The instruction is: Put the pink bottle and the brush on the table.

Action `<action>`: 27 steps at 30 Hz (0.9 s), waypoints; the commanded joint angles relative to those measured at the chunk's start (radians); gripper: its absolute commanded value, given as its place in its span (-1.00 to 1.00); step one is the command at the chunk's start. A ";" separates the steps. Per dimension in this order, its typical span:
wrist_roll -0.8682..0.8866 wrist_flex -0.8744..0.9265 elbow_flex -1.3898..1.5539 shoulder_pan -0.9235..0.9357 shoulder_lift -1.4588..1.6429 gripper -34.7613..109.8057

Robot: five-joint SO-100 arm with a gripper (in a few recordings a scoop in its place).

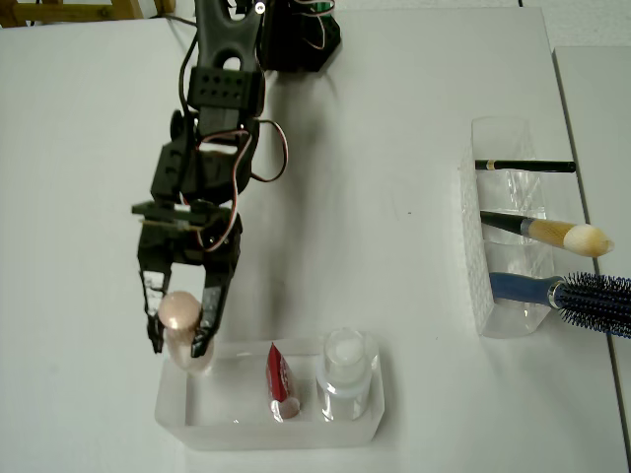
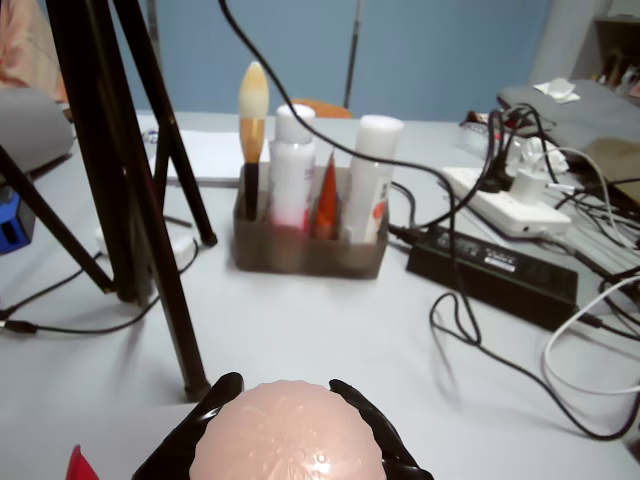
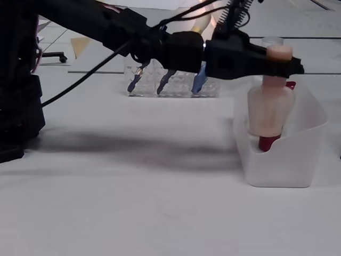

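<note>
A: Notes from the table edge. The gripper [image 1: 180, 340] has its jaws pinched on the cap of the pink bottle [image 1: 181, 313], at the left end of the clear tray [image 1: 286, 432] in the overhead view. From the side, the pink bottle [image 3: 270, 114] hangs upright with its body partly above the tray [image 3: 277, 170] rim and its base about level with the near rim.

B: Clear of the tray floor?

A: Looks so, the base shows above the dip in the frosted wall. The risk I see: if the arm swings sideways before the base clears the rim, the bottle catches the wall and either drags the tray or twists out of the fingers.

B: How good is the hold?

A: Only on the narrow cap. In the wrist view the black fingers [image 2: 205, 420] wrap the rounded pink top [image 2: 288, 435] from both sides. The cap is smooth and the heavier rounded body hangs below, so a jolt could make it slip or swing. It could also knock the red sachet [image 1: 279, 379] standing right beside it; the clear bottle [image 1: 345, 370] sits further along.

B: The bottle itself?

A: Small, pale peach-pink, glossy, rounded shoulders tapering to a cylindrical cap.

B: And the brush?

A: The brush [image 1: 552, 233] lies untouched in the other tray [image 1: 488, 236] across the table [image 1: 375, 217], between a black pencil [image 1: 523, 166] and a blue hairbrush [image 1: 582, 294].
</note>
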 commanded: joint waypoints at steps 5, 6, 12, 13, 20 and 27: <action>-0.014 0.061 0.058 0.000 0.227 -0.52; -0.014 0.071 0.072 0.000 0.249 -0.52; -0.014 0.129 0.181 0.012 0.388 -0.52; -0.014 0.133 0.209 0.014 0.419 -0.52; -0.012 0.224 0.390 0.057 0.649 -0.52; -0.012 0.270 0.606 0.150 0.857 -0.52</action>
